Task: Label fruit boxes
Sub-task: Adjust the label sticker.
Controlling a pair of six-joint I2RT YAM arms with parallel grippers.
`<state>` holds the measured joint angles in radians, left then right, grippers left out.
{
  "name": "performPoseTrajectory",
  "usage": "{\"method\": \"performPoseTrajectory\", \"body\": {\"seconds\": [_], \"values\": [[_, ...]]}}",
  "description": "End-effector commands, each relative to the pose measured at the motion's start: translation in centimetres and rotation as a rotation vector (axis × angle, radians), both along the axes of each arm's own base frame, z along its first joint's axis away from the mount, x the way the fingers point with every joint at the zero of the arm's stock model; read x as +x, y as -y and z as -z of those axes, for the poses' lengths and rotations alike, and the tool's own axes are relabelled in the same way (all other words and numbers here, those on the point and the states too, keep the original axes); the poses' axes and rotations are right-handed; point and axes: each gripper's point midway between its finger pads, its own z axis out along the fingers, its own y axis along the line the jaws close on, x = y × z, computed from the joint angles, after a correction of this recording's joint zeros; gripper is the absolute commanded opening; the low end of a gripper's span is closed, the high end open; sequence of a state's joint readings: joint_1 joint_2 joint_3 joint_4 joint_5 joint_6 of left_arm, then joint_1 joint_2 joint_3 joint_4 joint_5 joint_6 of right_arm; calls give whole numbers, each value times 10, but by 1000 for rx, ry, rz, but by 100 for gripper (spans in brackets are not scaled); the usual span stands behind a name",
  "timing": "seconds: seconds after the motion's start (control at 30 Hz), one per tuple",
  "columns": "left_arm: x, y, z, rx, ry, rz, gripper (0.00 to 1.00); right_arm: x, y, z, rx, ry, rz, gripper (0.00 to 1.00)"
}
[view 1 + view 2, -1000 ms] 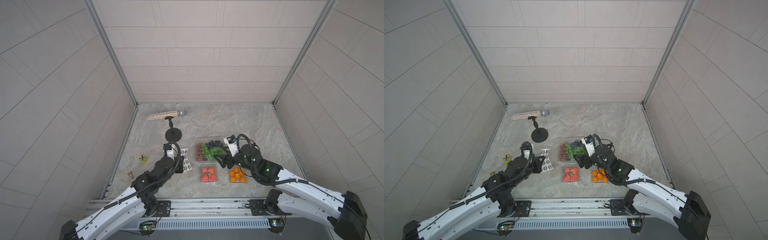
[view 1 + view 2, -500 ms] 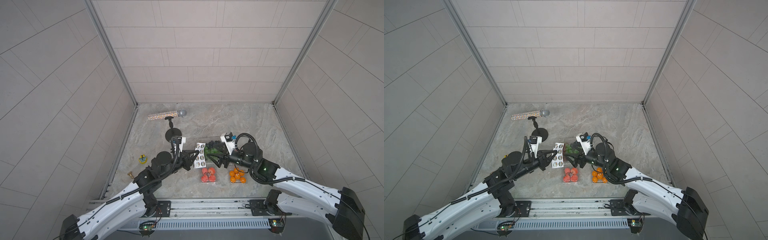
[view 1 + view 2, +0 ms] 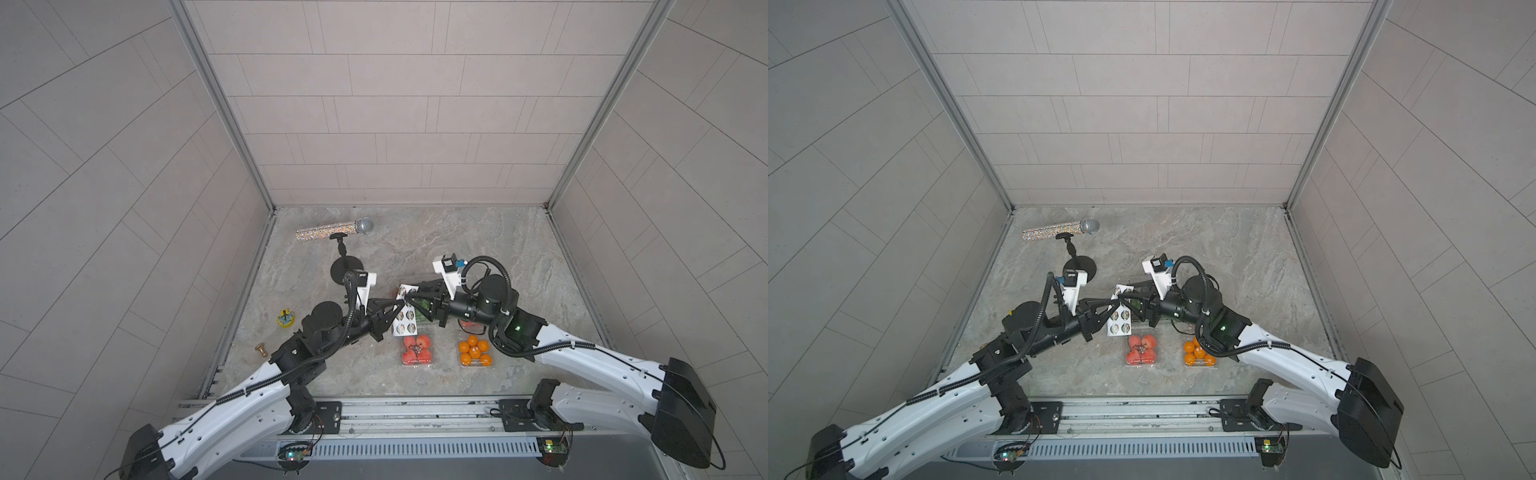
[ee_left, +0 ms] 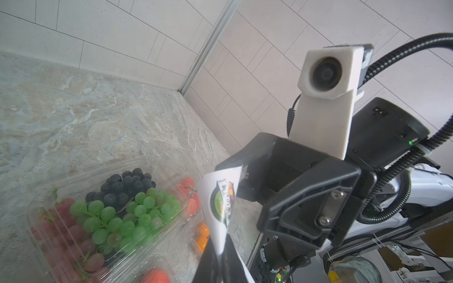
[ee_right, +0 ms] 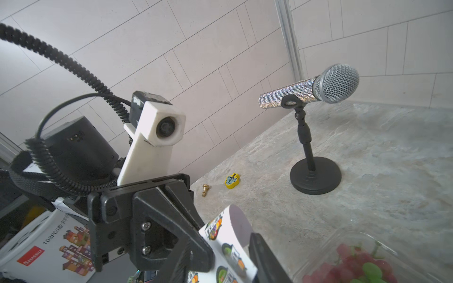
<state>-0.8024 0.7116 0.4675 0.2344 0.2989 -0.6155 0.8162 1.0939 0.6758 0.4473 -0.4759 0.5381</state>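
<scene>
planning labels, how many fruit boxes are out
4: red-fruit box and orange box in front, grape box behind them, second red-fruit box beside it, mostly hidden in both top views.

Soft, even light, bright on the walls. The microphone stand (image 3: 347, 270) leaves only a faint shadow on the table (image 3: 457, 237) beside it. Both top views are sharp. In the wrist views wall lines bend, the clear grape box (image 4: 110, 215) shines, and very close things look fuzzy.
</scene>
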Motion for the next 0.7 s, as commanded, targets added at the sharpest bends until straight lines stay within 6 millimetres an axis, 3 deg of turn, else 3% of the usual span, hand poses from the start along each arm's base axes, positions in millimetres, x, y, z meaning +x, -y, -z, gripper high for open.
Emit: {"method": "performPoseTrajectory", "body": {"seconds": [0.0,0.1,0.2,0.33,0.4,0.57,0.67], "values": [[1,1,-17,-26,57,5,10,-2,0,-15,40,31,-10,30],[1,1,-17,-26,58,5,11,-3,0,-12,33,32,-12,15],[0,2,-17,-27,58,12,16,-4,2,-13,28,42,-10,7],[-1,-3,-21,-38,95,0,48,-5,16,-15,-18,91,5,3],[-3,-4,-29,-19,130,8,63,-5,34,-21,-37,131,15,3],[-11,-3,-62,-8,225,61,66,-17,79,-56,47,241,-27,1],[-32,12,-86,-45,325,213,67,-35,89,-73,88,293,-90,0]]}}
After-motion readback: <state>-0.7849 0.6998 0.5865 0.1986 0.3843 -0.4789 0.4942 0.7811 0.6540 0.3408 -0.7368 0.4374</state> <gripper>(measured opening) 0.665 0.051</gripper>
